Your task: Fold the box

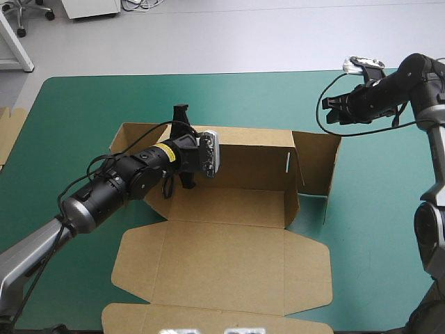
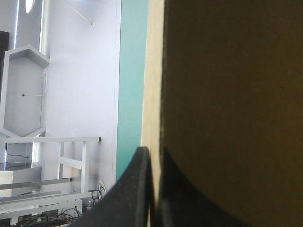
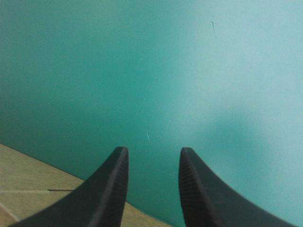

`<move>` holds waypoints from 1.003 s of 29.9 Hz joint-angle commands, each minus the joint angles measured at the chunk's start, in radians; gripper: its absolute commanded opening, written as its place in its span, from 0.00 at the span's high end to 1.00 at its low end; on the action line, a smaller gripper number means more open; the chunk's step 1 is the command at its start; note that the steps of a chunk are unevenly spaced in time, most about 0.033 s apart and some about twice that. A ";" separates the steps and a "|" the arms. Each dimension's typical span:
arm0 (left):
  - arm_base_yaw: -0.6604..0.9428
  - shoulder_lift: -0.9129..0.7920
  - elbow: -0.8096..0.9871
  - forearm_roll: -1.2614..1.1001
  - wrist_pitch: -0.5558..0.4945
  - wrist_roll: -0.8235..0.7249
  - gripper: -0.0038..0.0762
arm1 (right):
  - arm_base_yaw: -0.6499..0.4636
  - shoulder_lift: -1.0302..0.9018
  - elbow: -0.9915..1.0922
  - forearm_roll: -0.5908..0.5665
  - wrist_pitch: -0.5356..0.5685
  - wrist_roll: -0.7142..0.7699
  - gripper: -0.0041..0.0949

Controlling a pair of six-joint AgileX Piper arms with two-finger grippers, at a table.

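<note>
Bright, even light over the teal-green cover (image 1: 69, 139); inner wall of the box (image 2: 227, 94) in deep shadow.

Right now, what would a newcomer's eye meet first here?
The brown box in the middle of the teal-green cover, its far wall raised and its lid flat toward the near edge. The left claw is shut on the box's raised board. The right claw hangs open over bare cover near the box's right end.
</note>
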 commanded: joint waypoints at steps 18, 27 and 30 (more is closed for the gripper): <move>-0.006 -0.016 -0.021 -0.017 -0.099 -0.030 0.97 | -0.005 -0.112 0.155 0.239 0.006 -0.167 0.64; -0.006 -0.011 -0.001 -0.017 -0.224 -0.032 0.97 | -0.005 -0.188 0.275 0.271 -0.004 -0.219 0.68; -0.006 -0.013 0.064 -0.017 -0.369 -0.030 0.97 | -0.005 -0.218 0.321 0.271 -0.036 -0.237 0.67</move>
